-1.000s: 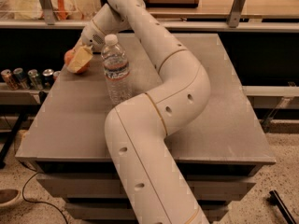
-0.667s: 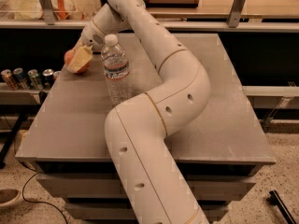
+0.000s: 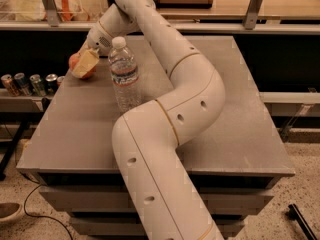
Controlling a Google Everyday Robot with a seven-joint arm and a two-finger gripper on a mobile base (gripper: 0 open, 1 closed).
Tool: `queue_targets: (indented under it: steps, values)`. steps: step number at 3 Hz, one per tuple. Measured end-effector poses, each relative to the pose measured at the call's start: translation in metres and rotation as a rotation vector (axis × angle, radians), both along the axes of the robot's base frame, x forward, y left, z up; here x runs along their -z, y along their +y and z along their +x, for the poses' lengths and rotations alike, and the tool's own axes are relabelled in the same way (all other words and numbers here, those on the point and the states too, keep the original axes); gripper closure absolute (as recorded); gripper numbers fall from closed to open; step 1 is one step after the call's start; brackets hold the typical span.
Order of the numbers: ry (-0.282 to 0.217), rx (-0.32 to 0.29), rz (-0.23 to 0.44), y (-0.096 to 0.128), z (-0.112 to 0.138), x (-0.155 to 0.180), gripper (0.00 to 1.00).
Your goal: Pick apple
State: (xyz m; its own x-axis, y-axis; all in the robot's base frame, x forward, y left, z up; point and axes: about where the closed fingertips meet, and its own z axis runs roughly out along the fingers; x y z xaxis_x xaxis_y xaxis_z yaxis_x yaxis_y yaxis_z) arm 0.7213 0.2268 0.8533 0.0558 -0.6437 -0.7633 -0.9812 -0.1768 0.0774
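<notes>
The apple [image 3: 73, 62] is a round red-orange fruit at the far left edge of the grey table [image 3: 240, 109]. My gripper's pale yellow finger is against its right side and hides part of it. My gripper [image 3: 93, 47] is at the end of the white arm, at the apple, with its fingers around it. Its pale yellow finger shows in front of the apple.
A clear water bottle [image 3: 124, 76] stands upright just right of the apple, close to the arm. Several drink cans [image 3: 29, 83] sit on a lower shelf left of the table. A counter with packages [image 3: 60, 6] runs behind. The arm crosses the table's middle.
</notes>
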Motion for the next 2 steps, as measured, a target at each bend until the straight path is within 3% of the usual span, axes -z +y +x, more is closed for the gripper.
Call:
queue_targets:
  steps: [2]
  values:
    - [0.000, 0.000, 0.000, 0.0001, 0.0000, -0.0001, 1.00]
